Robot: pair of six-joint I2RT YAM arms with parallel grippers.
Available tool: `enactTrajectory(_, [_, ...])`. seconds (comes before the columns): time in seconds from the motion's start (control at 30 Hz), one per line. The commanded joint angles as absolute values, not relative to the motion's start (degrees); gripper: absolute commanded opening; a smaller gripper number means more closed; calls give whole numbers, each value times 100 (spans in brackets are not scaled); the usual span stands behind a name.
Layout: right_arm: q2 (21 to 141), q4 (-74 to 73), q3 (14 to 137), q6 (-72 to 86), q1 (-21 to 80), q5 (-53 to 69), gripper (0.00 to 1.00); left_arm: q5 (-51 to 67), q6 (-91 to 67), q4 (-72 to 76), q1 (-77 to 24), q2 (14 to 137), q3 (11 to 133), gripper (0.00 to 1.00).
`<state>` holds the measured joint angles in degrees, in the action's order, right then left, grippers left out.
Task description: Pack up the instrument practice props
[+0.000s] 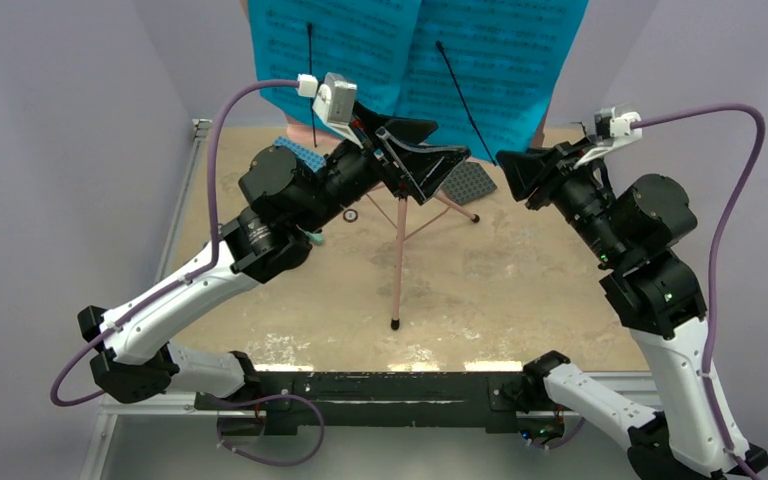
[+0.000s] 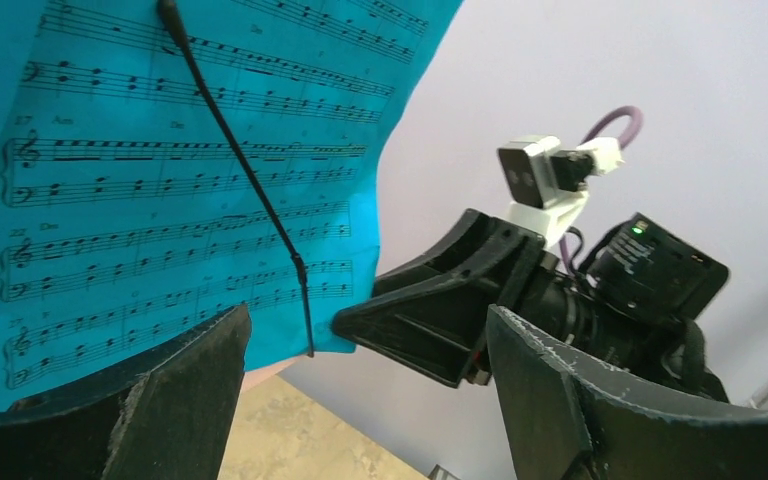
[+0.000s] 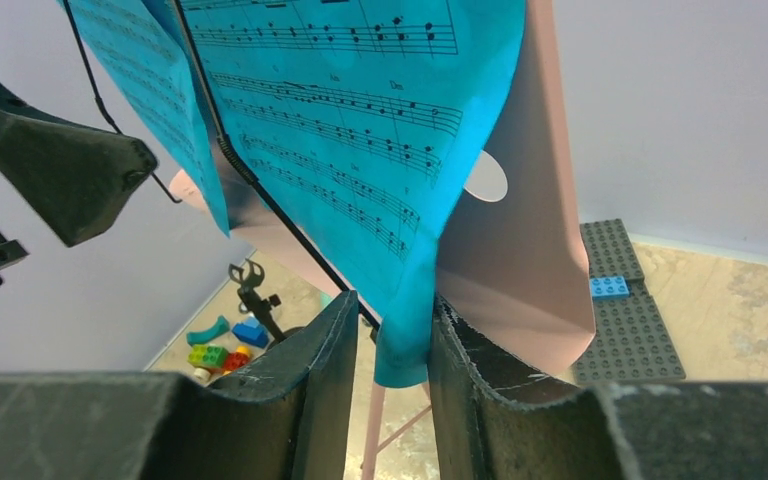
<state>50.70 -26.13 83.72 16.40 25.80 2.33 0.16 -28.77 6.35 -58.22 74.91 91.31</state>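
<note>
The pink tripod music stand [image 1: 400, 250] stands mid-table, its board [image 3: 520, 230] carrying two cyan sheet-music pages [image 1: 360, 50] under black wire holders. My right gripper [image 1: 515, 180] is at the right page's lower corner [image 3: 400, 350]. That corner hangs between the narrowly parted jaws [image 3: 392, 305], against the right finger, with a gap to the left finger. My left gripper [image 1: 445, 140] is wide open and empty by the pages' lower middle [image 2: 368, 312]. The small black mic stand [image 3: 250, 290] stands on the table behind. I can make out only part of the mint-green microphone.
A grey studded baseplate [image 3: 625, 320] with a small blue brick [image 3: 610, 287] lies at the back right. A blue baseplate [image 1: 300, 152] lies at the back left. Several coloured toy bricks [image 3: 215, 350] sit near the mic stand. Walls close in the table's sides.
</note>
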Motion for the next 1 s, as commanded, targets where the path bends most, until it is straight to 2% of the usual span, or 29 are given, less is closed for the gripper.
enactTrajectory(0.0, [4902,-2397,8448,1556,2558,237,34,-427,-2677,762,-5836,7566,9390,89])
enactTrajectory(0.2, [4904,-2448,8491,1496,2558,217,33,-527,-2585,827,-5836,7717,9524,84])
enactTrajectory(0.23, [4904,-2464,8499,1505,2558,170,37,-527,-2570,848,-5836,7744,9557,83])
enactTrajectory(0.27, [4904,-2485,8513,1515,2558,94,51,-515,-2562,854,-5836,7782,9610,82])
enactTrajectory(0.3, [4900,-2509,8516,1520,2557,63,59,-507,-2558,842,-5836,7819,9638,81])
enactTrajectory(0.33, [4896,-2513,8517,1520,2557,31,63,-495,-2558,819,-5836,7848,9684,81])
enactTrajectory(0.5, [4914,-2536,8562,1494,2544,100,67,-471,-2617,844,-5836,7907,9694,79])
enactTrajectory(0.63, [4980,-2532,8645,1516,2540,228,59,-457,-2637,853,-5836,7932,9735,78])
enactTrajectory(0.97, [5019,-2487,8666,1529,2527,308,26,-422,-2615,857,-5836,8030,9839,72])
